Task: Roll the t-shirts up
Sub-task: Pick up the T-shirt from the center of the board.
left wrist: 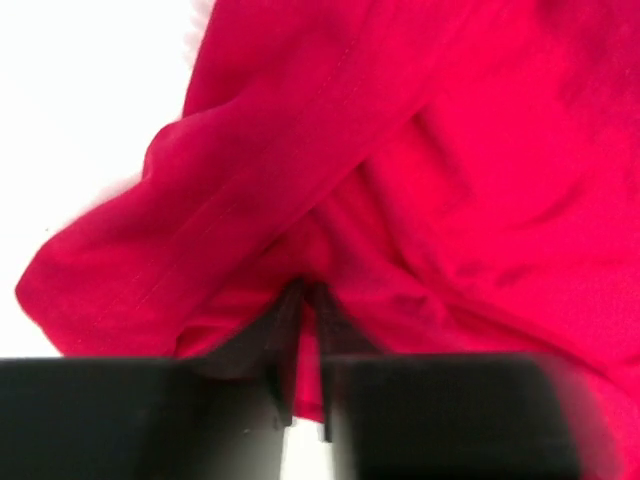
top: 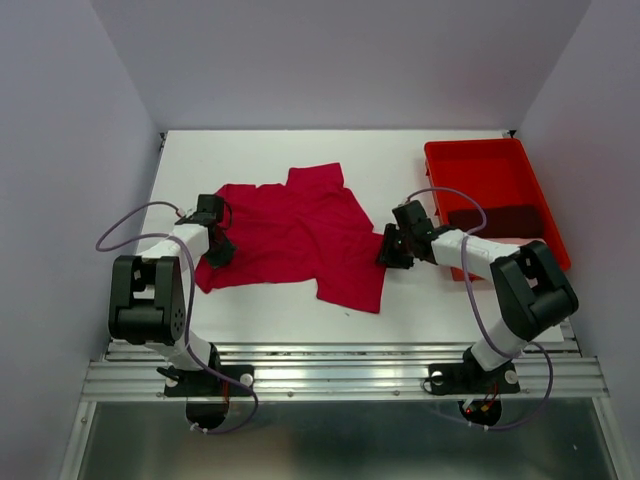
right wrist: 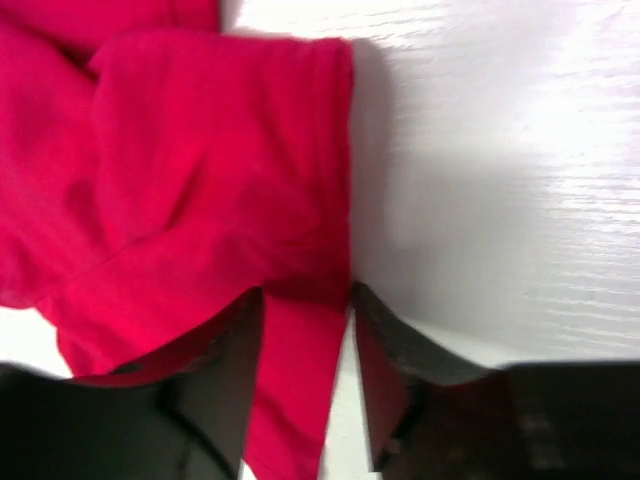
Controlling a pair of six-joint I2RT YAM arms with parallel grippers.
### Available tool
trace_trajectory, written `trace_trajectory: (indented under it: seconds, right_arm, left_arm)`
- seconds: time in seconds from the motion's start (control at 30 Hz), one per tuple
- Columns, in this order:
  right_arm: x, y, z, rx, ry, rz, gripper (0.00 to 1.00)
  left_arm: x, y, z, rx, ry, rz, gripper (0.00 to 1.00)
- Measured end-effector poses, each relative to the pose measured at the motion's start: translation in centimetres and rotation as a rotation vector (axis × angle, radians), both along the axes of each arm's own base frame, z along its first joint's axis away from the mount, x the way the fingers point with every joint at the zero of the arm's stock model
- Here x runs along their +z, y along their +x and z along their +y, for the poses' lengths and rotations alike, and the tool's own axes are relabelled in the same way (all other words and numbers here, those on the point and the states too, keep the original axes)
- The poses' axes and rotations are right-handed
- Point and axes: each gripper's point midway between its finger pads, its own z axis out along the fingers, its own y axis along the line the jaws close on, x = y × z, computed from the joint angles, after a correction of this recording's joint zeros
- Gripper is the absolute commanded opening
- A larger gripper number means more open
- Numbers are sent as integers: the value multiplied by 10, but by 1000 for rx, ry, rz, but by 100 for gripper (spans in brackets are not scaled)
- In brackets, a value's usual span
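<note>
The crimson t-shirt (top: 300, 235) lies spread flat on the white bench (top: 280, 320), mid-bench. The left hand (top: 217, 248) is at the shirt's left edge, narrow, with a fold of cloth pinched between its fingers. The right hand (top: 392, 248) is at the shirt's right edge, half wide and straddling a strip of cloth; I cannot tell if it grips. A dark maroon t-shirt (top: 500, 218) lies in the red tray (top: 480, 148), far right.
</note>
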Motion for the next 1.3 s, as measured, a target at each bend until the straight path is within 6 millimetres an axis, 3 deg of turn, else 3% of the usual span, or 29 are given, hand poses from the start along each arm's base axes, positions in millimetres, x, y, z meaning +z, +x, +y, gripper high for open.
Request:
trace_trajectory:
  seconds: [0.1, 0.2, 0.27, 0.47, 0.6, 0.67, 0.7, 0.83, 0.9, 0.97, 1.03, 1.07, 1.17, 1.27, 1.3]
  right_arm:
    - [-3, 11, 0, -10, -24, -9, 9]
    - [1, 39, 0, -33, -45, -42, 1]
    - [2, 57, -4, -61, -47, -54, 1]
    - [9, 128, -41, -178, -78, -116, 1]
    - [9, 163, -44, -185, -108, -154, 1]
    - [7, 169, -43, -180, -115, -156, 1]
    - [5, 170, -44, -179, -120, -155, 3]
    - [3, 168, -45, -174, -131, -144, 30]
    - [1, 166, -46, -172, -137, -142, 37]
    - [2, 164, -47, -170, -137, -141, 41]
    - [2, 158, -48, -168, -138, -135, 49]
    - [3, 153, -49, -165, -137, -130, 52]
    - [6, 143, -49, -156, -126, -123, 57]
    - [13, 134, -49, -148, -114, -122, 58]
    - [17, 131, -48, -144, -106, -125, 58]
  left_arm:
    - [-2, 6, -1, -5, -2, 9, 0]
    - [3, 26, -2, -12, -2, -6, 0]
    - [11, 48, -4, -23, -2, -34, 0]
    - [33, 113, -11, -70, -16, -129, 0]
    - [40, 151, -17, -101, -25, -172, 0]
    - [43, 163, -17, -114, -22, -180, 0]
    - [44, 165, -17, -119, -16, -179, 0]
    - [58, 171, -12, -136, 19, -193, 0]
    - [65, 167, -8, -142, 46, -187, 2]
    - [74, 151, -5, -149, 88, -178, 11]
    - [83, 125, -3, -154, 128, -162, 35]
    - [89, 114, -6, -167, 140, -161, 54]
    - [101, 67, -15, -179, 155, -158, 79]
    - [102, 27, -20, -186, 145, -147, 81]
    - [99, 15, -20, -182, 139, -138, 77]
